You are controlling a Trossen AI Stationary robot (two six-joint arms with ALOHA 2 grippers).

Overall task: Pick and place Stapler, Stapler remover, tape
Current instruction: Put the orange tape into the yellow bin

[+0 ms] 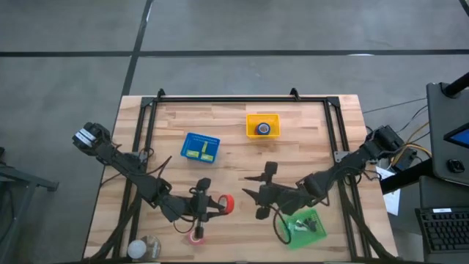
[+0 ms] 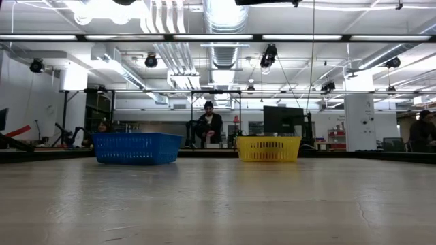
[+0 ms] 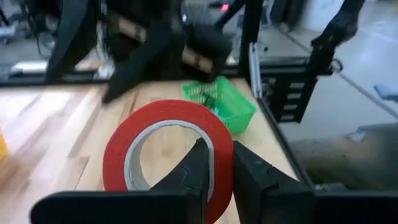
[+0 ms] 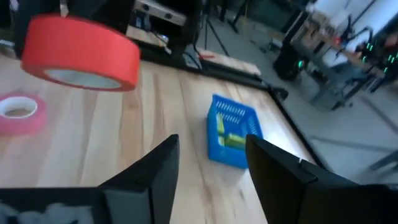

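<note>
Clamping a red tape roll [image 1: 227,204], the left gripper [image 1: 217,206] sits near the front middle of the table [image 1: 234,125]. In the left wrist view its fingers [image 3: 249,174] pinch the roll's [image 3: 165,155] red wall, one inside the pale core and one outside, and the ring stands on edge. From the right wrist view the same roll [image 4: 81,53] appears lifted clear of the wood, tilted.

A second red roll [image 1: 196,235] lies flat on the table just in front of the left gripper, near the front edge; in the right wrist view it [image 4: 22,112] looks pinkish, and rests below and beside the held one. A clear container with a white lid [image 1: 145,248] sits at the front left corner.

The right gripper [image 1: 258,196] hovers right of centre, its fingers [image 4: 155,168] spread wide with nothing between them, pointing toward the left arm. Just in front of it stands a green basket [image 1: 306,227] with dark items inside that cannot be made out.

Farther back, a blue basket [image 1: 200,147] holds something yellow-green, and a yellow basket [image 1: 262,125] holds a blue roll [image 1: 264,129]. The low view shows the blue basket [image 2: 136,148] and the yellow basket [image 2: 268,148] side by side and well apart at the far edge, with a person [image 2: 208,126] seated in the room behind them.
</note>
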